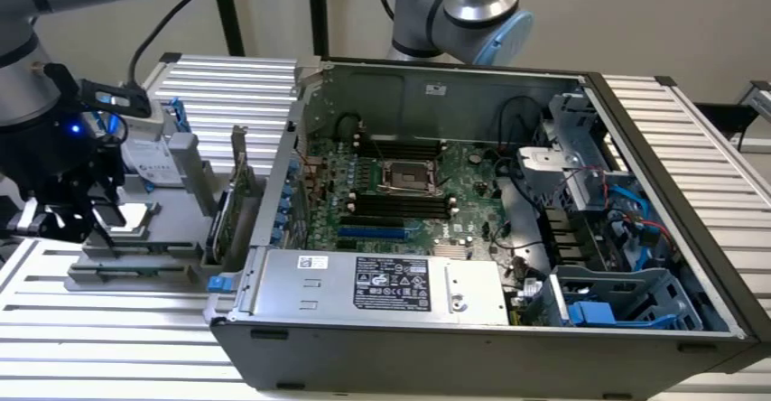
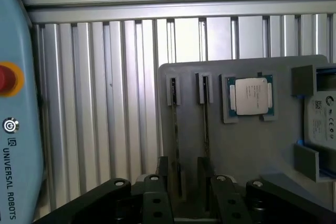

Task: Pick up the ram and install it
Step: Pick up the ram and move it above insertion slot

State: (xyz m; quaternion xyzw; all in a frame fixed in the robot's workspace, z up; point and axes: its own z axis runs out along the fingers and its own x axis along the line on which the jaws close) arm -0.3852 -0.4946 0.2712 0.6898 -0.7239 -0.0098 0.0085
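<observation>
We're looking across a ribbed aluminium table [image 1: 108, 329], silver slats running under everything, with a plain beige wall [image 1: 651, 22] closing off the room behind. A 2nd arm [image 1: 464, 13] rises at the back of the table, behind the computer case [image 1: 482, 329]. The case lies open on the exterior view's right, and its motherboard [image 1: 410, 184] faces up.

On the exterior view's left, a gray holder [image 1: 144, 270] lies flat on the slats just beside the case. It carries a drive [image 1: 151, 162] and an upright expansion card [image 1: 229, 202]. The claw [image 1: 72, 225] hangs over the holder's near end.

From the wrist we see the claw [image 2: 189, 203] standing apart with nothing clamped, its black fingers [image 2: 157, 203] spread over the holder.

The ram [image 2: 175, 129] stands on edge in a narrow slot of the holder and runs in under the claw. We cannot tell whether a finger touches it. A 2nd stick [image 2: 205, 129] stands just beside it in its own slot, and a processor [image 2: 251, 95] sits in a square recess next to that.

A light blue pendant [image 2: 16, 103] with a red button [image 2: 6, 78] rests at the edge of the slats, well apart from the holder.
</observation>
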